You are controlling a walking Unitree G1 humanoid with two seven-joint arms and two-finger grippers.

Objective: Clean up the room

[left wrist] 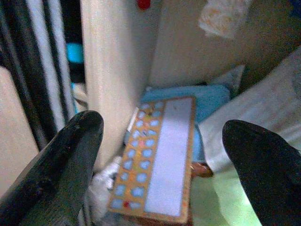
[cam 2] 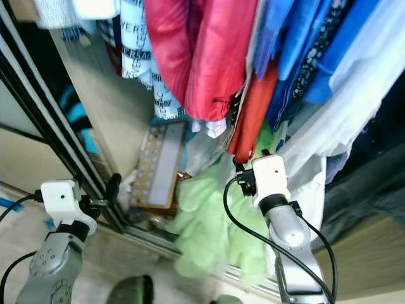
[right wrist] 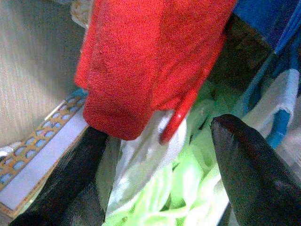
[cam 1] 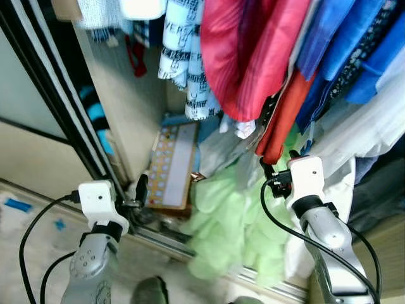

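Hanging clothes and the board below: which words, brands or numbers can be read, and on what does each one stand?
"VERSA": black letters on the white and pale blue printed garment, cut off by a fold; the other letter rows are too blurred.
Patterned board: blue patches and a plain pale panel, no readable text.
Grippers' white housings: no label.

Hanging white-and-black printed garment (cam 1: 183, 57): repeated black lettering, partly legible as "VERSA…". No other text in view is legible.
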